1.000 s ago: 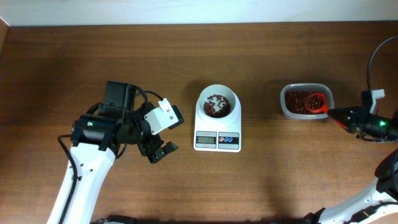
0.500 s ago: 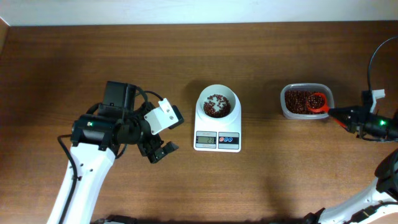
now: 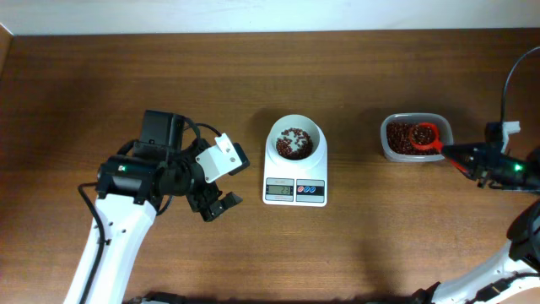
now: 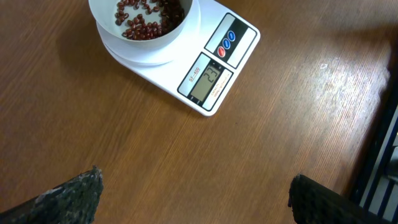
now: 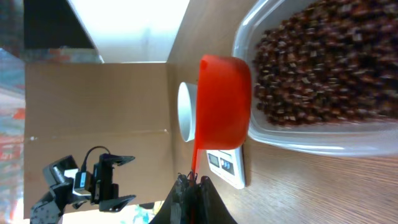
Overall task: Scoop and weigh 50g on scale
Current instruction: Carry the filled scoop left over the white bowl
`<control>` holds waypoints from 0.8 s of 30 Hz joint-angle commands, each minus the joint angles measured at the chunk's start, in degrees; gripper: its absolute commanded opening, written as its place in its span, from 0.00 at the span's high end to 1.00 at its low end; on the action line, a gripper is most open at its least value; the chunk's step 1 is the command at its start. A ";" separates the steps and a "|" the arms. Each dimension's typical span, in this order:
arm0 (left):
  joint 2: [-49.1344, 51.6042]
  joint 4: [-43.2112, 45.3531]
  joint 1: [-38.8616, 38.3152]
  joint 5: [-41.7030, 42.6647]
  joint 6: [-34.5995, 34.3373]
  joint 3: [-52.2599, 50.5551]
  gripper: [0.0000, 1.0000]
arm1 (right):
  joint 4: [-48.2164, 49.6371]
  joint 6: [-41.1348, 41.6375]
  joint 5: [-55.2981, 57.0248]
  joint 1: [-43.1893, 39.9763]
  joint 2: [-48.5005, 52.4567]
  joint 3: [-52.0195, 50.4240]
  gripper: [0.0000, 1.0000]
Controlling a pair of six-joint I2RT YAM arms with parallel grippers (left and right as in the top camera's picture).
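The left arm [image 3: 114, 228] reaches in from the lower left, white-shelled with a black wrist, and its left fingers [image 4: 74, 196] hang wide apart above the bare tabletop [image 3: 337, 253], holding nothing, just left of the scale [image 3: 295, 181]. From the right edge the other arm stretches in low and level, its right fingers [image 5: 193, 199] pressed together on the thin handle of a scoop [image 3: 426, 135] – glossy orange-red plastic with a rounded cup. The cup sits over the right part of a tub [image 3: 384, 139], a clear, soft-cornered rectangular container. It is well filled with small dark reddish-brown beans, and some beans show inside the cup too. Whether the cup touches the heap below cannot be told. The scale is a smooth white plastic slab near the middle of the tabletop, well apart from the tub, with a grey display [image 4: 205, 84] and small red and blue buttons [image 4: 225, 43] on its front. A round white bowl [image 3: 272, 139] stands on it – a loose, shallow scatter of beans [image 4: 146, 12] lies in the bowl's bottom. The tabletop is dark brown wood with a fine straight grain.
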 commanded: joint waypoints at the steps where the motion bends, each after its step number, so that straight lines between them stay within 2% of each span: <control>1: -0.15 0.00 -0.20 0.15 -0.72 -0.44 0.01 | -0.57 -3.65 -4.04 3.41 0.46 -0.02 0.96; 13: -0.15 0.00 -0.20 0.15 -0.72 -0.44 0.01 | -0.17 -3.67 -13.20 21.29 0.46 -0.02 0.96; 24: -0.13 0.00 -0.20 0.15 -0.72 -0.44 0.01 | 6.73 -3.61 -15.41 35.32 0.46 -0.02 0.96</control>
